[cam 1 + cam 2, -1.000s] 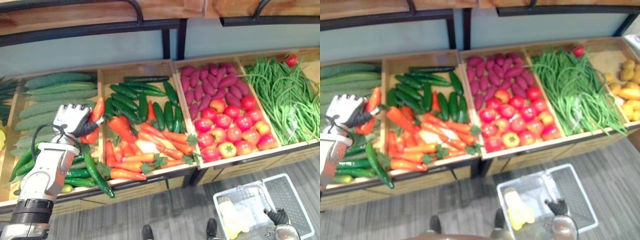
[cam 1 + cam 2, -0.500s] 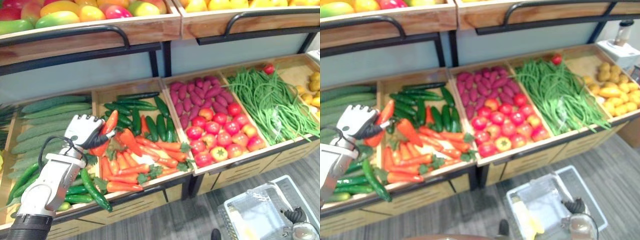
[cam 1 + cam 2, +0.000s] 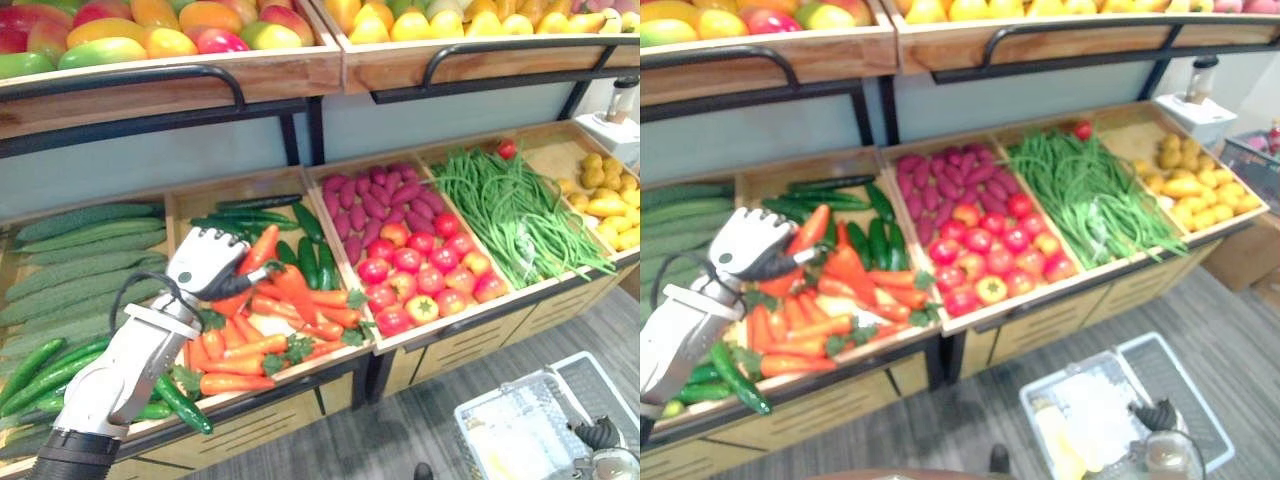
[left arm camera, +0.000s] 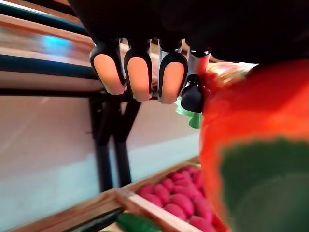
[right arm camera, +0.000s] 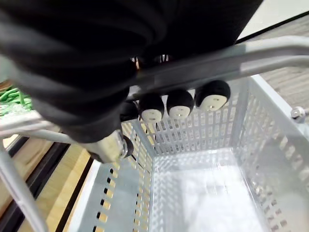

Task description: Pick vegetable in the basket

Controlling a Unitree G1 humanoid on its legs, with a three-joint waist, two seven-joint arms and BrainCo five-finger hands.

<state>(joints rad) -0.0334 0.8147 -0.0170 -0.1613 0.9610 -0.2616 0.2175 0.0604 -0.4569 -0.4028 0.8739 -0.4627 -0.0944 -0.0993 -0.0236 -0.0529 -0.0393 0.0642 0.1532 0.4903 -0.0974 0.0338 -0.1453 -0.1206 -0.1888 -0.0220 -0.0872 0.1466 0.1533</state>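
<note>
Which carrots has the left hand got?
The two carrots held up clear of the crate by the left hand; the other carrots lie loose inside.

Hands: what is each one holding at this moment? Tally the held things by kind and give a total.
carrot: 2, in the left hand
basket: 1, its handle gripped by the right hand
Total: 3
</note>
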